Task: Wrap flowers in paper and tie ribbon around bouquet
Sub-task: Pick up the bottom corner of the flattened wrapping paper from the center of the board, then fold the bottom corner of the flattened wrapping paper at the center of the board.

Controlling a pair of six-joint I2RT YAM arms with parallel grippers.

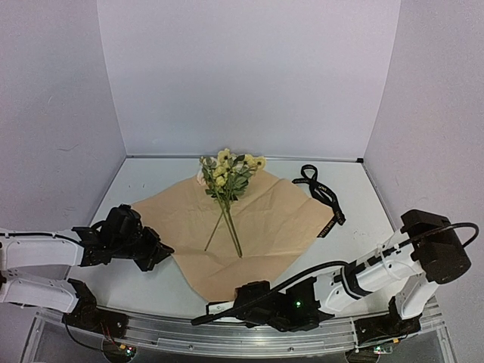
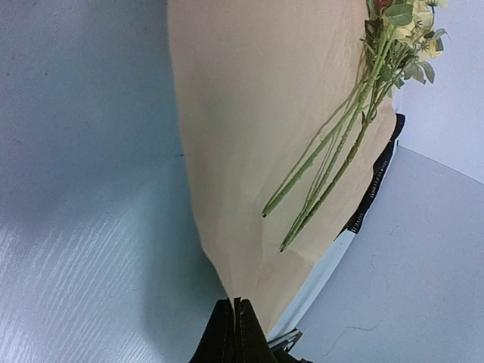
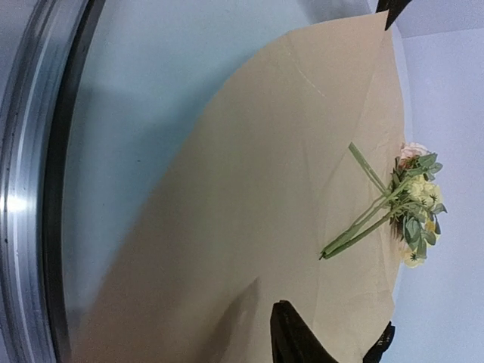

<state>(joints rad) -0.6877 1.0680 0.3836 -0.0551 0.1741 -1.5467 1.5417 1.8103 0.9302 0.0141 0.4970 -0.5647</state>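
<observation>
1. At the near edge of the counter (image 1: 151,185), the right hand (image 1: 227,305) sits at the near corner of the paper (image 1: 265,227), its fingers standing apart.
2. Left hand (image 2: 237,325): fingers together, clamped on the paper's left corner.
3. Paper: spread as a diamond at mid-counter, tan side up.
4. Flowers (image 1: 227,189): lying on the paper, stems pointing near, blossoms at its far corner.
5. Ribbon (image 1: 321,197): loose on the counter along the paper's far right edge.

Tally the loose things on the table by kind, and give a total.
paper: 1
flowers: 1 bunch
ribbon: 1
Total: 3
</observation>
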